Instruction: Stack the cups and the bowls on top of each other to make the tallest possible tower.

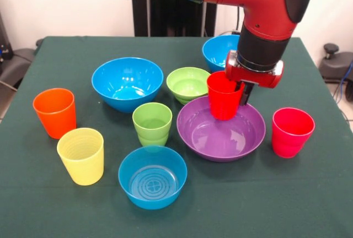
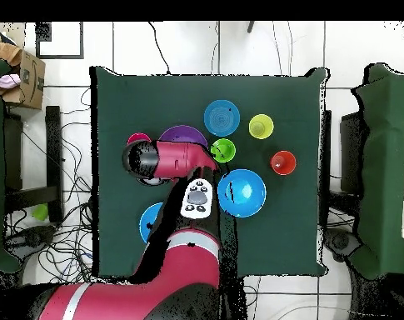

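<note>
while the claw (image 1: 241, 90) grasps the red cup (image 1: 224, 96) by its rim, you see the purple bowl (image 1: 220, 133) directly below it

I see the gripper (image 1: 241, 90) clamped on red cup (image 1: 224, 95), held over purple bowl's (image 1: 220, 139) far rim; other cups & bowls sit apart on green table (image 1: 44, 194).

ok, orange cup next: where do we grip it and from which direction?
Likely from straight above, one finger inside and one outside the rim, the way the gripper appears to hold the red cup. The orange cup stands upright, mouth up, with thin tapering walls. Take the rim section facing away from the yellow cup, which stands close beside it.
</note>
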Action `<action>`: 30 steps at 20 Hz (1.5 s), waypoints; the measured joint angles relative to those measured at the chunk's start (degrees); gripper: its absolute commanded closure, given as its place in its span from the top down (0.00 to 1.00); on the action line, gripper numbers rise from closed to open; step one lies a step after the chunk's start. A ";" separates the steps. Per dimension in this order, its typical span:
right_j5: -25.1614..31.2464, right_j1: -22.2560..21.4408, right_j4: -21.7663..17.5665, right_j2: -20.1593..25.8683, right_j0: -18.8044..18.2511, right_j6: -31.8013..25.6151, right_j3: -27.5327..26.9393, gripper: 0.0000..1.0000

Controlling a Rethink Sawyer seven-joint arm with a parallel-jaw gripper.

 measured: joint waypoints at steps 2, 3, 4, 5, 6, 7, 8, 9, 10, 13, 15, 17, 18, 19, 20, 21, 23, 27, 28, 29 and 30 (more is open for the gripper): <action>0.00 -0.01 0.00 0.00 0.00 0.00 0.00 0.00; 0.00 -0.01 0.00 0.00 -0.01 0.00 0.00 0.00; 0.00 -0.01 0.00 0.00 -0.01 0.00 0.00 0.00; 0.00 -0.01 0.00 0.00 -0.02 0.00 0.00 0.00; 0.00 -0.01 0.00 0.00 -0.02 0.00 0.00 0.00; 0.00 -0.01 0.00 0.00 -0.03 0.00 0.00 0.00; 0.00 -0.01 0.00 0.01 -0.04 0.00 0.00 0.00; 0.00 -0.01 0.00 0.00 -0.05 0.00 0.00 0.00; 0.00 -0.01 0.00 0.00 -0.07 0.00 -0.01 0.00; 0.00 0.00 -0.01 0.00 -0.11 0.00 -0.02 0.00; -0.02 -0.01 0.00 0.01 -0.12 0.00 -0.06 0.00; -0.26 -0.02 -0.01 0.01 -0.14 0.00 -0.04 0.00; -0.57 -0.08 0.00 0.02 -0.15 0.00 -0.02 0.00; -0.94 -0.17 -0.01 0.00 -0.16 0.00 0.02 0.00; -1.19 -0.25 -0.01 0.01 -0.17 0.00 0.05 0.00; -1.71 -0.40 -0.01 0.01 -0.21 0.00 0.10 0.00; -2.86 -0.67 0.00 0.02 -0.32 0.00 0.20 0.00; -5.42 -1.14 -0.01 0.15 -0.83 0.00 0.58 0.00; -5.67 -1.22 -0.01 0.17 -0.92 0.00 0.68 0.00; -6.14 -1.44 -0.01 0.24 -1.15 0.00 0.92 0.00; -6.30 -1.52 -0.01 0.26 -1.24 0.00 1.01 0.00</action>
